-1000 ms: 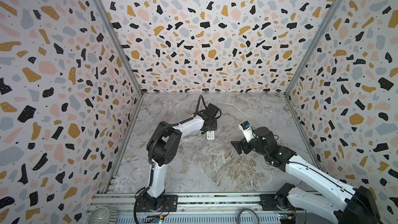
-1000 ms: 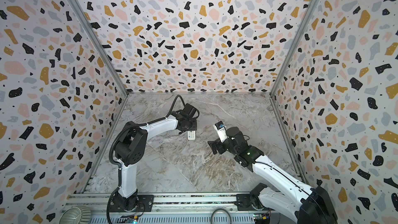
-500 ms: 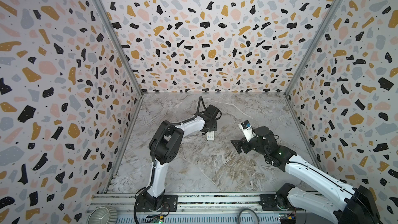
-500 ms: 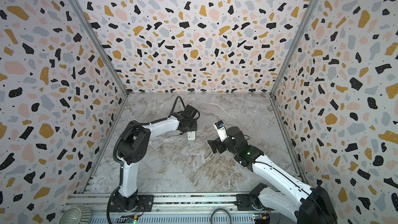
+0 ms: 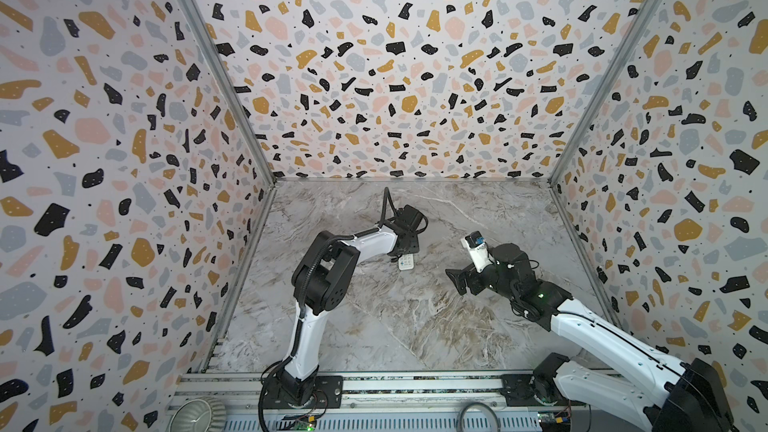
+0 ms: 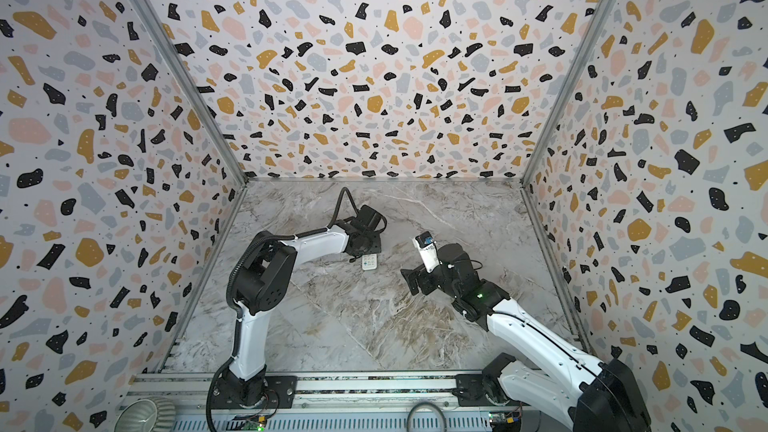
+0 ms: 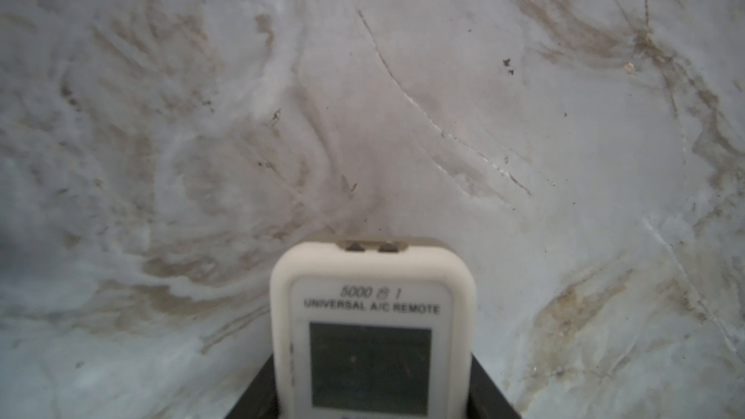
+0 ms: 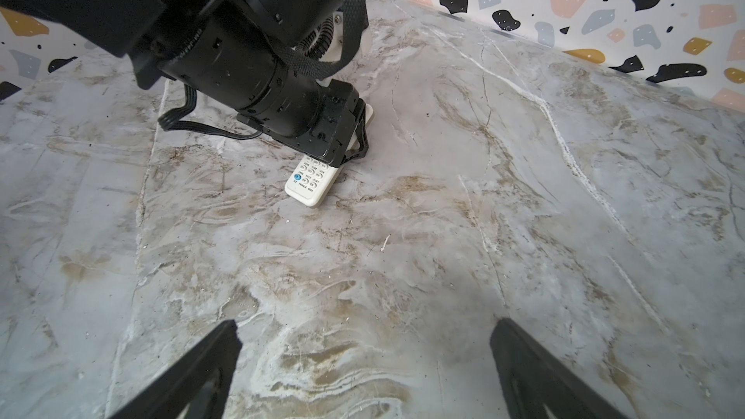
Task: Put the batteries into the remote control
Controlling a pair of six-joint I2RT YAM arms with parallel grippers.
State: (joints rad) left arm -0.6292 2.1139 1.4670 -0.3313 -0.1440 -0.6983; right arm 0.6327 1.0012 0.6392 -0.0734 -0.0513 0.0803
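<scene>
1. Left claw [image 8: 344,149]: narrowed and clamped on the slim white plastic remote control [image 8: 310,183], gripping near the end with the grey screen. Button end free, pointing toward six o'clock in both top views.
2. Right claw [image 8: 367,328]: spread wide and holding nothing, hovering over the grey marbled table top [image 5: 374,326]. Placed at about four o'clock from the remote control in both top views, well apart from it.
3. Remote control: close to the middle of the table top, a little toward twelve o'clock, with screen and buttons facing up. Button end seemingly resting on the table top; for the screen end, impossible to tell.
4. Batteries: seen in no view, place unknown.
5. First risk, as a judgement: battery bay probably on the underside, so a turn-over needed before any loading. With a grip at one end only, possible pivoting or slipping of the long free end during that turn, then a drop back onto the table top.
6. Second risk: nothing to load before finding the batteries. Also possible bumping of claw against claw when working close over one small handset.
7. Count: two claws, one remote control, one table top, zero batteries in view.
</scene>
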